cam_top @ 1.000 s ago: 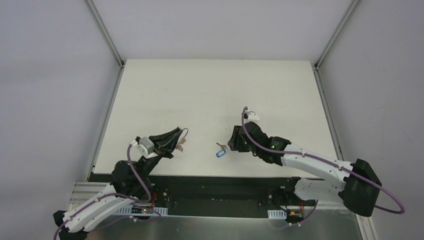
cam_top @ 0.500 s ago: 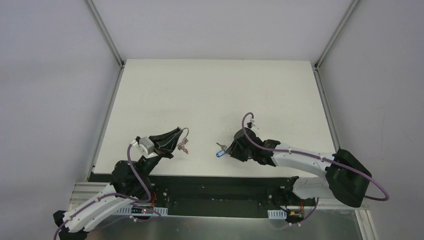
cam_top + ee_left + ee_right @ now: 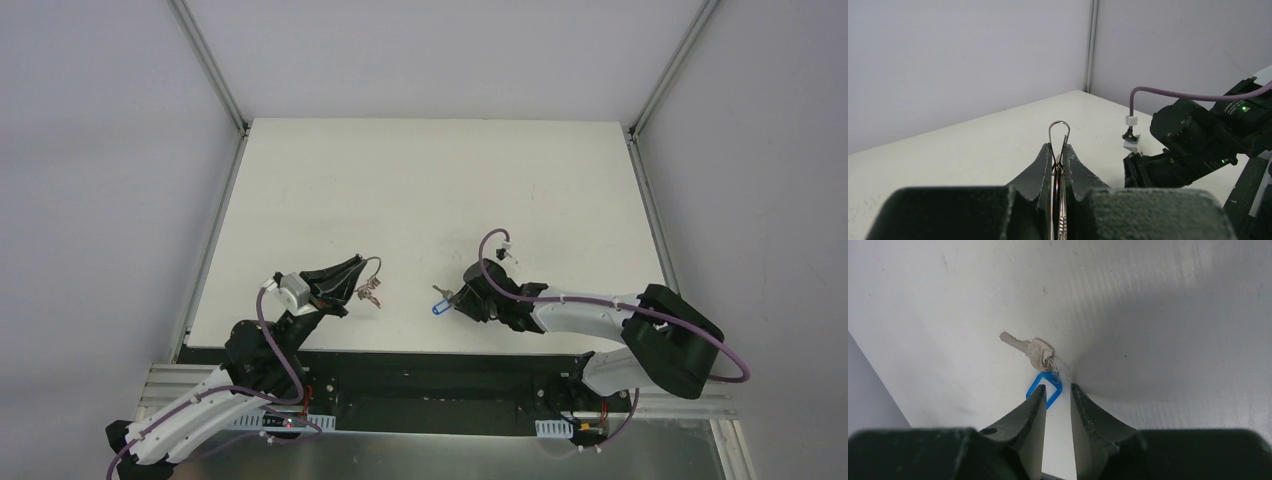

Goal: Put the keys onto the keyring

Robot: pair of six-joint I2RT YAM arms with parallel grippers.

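My left gripper [image 3: 355,268] [image 3: 1059,146] is shut on the keyring [image 3: 372,264]. Its thin silver loop [image 3: 1059,122] pokes out past the fingertips, and a few small silver keys [image 3: 368,295] dangle below it above the table. The blue-headed key [image 3: 440,307] lies flat on the table near the front edge. In the right wrist view its silver blade [image 3: 1029,347] points away and its blue head [image 3: 1047,386] sits at the tip of one finger, partly hidden behind it. My right gripper [image 3: 462,300] [image 3: 1057,390] is down at the table with its jaws a narrow gap apart, holding nothing.
The white table [image 3: 430,190] ends in a black front rail [image 3: 440,365] just in front of the blue key. My right arm [image 3: 1198,145] with its purple cable and white clip [image 3: 505,247] faces the left gripper. Grey walls and metal posts [image 3: 208,62] enclose the table.
My right gripper has dropped lower and edged toward the blue key, its jaws narrowing steadily. The left gripper has kept still, holding the keyring.
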